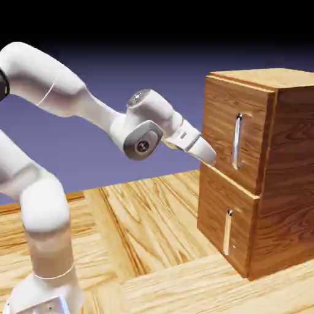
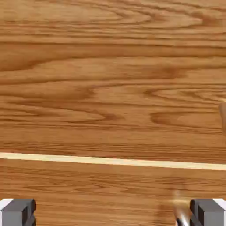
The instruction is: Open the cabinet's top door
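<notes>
- Target: top door (image 1: 236,101) of the wood-grain cabinet (image 1: 291,159), upper and larger panel, looks closed. Its long silver bar handle (image 1: 237,141) runs vertical.
- Offset: in the exterior view the bar is off to the right of the gripper (image 2: 113,212) and a bit higher. Hand view agrees: what I read as the bar's lower end just shows at the right edge, outside the span of the tips.
- Jaws: wide apart, grey fingertips (image 2: 20,212) near the two bottom corners of the hand view, no handle between them. Nothing held. Can't tell if a tip is touching the door face.
- Axis: tips are spread sideways across the bar's long axis, so I'd keep the wrist roll as is.
- Next, my call: shift toward the bar and up, get one finger each side, then close and pull.
- Watch: pale seam (image 2: 112,162) between the doors crosses low in the hand view, and the lower door's short handle (image 2: 178,209) shows by the right-hand tip. Going in here risks snagging that one.
</notes>
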`<state>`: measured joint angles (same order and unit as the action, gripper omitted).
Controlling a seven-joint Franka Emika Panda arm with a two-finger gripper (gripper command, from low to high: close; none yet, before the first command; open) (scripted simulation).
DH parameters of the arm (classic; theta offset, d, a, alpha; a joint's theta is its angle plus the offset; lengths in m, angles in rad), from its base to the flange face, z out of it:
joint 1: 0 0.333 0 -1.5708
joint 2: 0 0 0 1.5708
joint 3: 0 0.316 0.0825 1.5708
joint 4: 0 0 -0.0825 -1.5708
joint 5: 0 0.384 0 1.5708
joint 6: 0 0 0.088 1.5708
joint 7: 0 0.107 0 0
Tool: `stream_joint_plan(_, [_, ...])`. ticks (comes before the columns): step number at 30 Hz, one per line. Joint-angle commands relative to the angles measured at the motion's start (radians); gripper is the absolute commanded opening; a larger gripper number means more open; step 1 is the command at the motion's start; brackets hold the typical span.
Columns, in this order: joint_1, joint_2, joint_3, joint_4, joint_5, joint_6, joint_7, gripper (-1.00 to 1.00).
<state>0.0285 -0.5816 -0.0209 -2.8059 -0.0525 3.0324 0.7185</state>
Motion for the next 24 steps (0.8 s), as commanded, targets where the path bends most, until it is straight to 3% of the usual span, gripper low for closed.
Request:
stream_joint_plan(1, [0.014, -0.01, -0.017, 0.003, -0.044, -0.004, -0.019, 0.0])
stream_joint_plan(24, [0.328, -0.231, -0.417, 0.081, -1.044, -0.092, -0.449, 0.0])
